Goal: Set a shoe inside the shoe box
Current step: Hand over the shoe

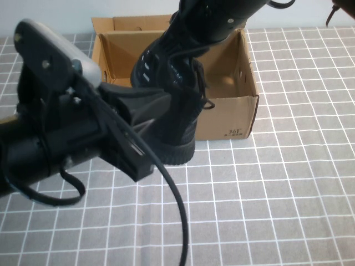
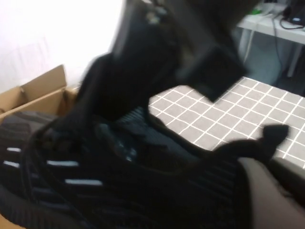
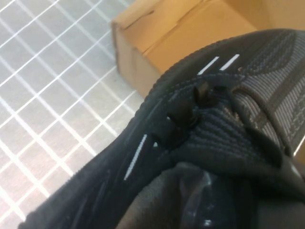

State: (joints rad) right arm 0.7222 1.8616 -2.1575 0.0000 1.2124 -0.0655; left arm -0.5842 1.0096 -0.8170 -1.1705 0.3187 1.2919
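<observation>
The shoe [image 1: 161, 61], a black knit sneaker with white dashes, hangs tilted over the front left corner of the shoe box [image 1: 233, 113]. Its heel end [image 1: 177, 149] is in front of the box wall, well above the table. My right gripper [image 1: 191, 41] comes down from the back and is shut on the shoe's collar [image 3: 228, 119]. My left gripper [image 1: 166, 104] reaches in from the near left and is starting to open at the shoe's side. In the left wrist view the shoe [image 2: 71, 181] fills the lower left of the picture, pressed against my finger [image 2: 269, 191]. The brown box is open, its lid flap at the back.
The grey checked tablecloth [image 1: 288, 194] covers the table around the box. My left arm and its cable [image 1: 177, 210] take up the near left. A white table leg [image 2: 248, 43] stands off the table's right side.
</observation>
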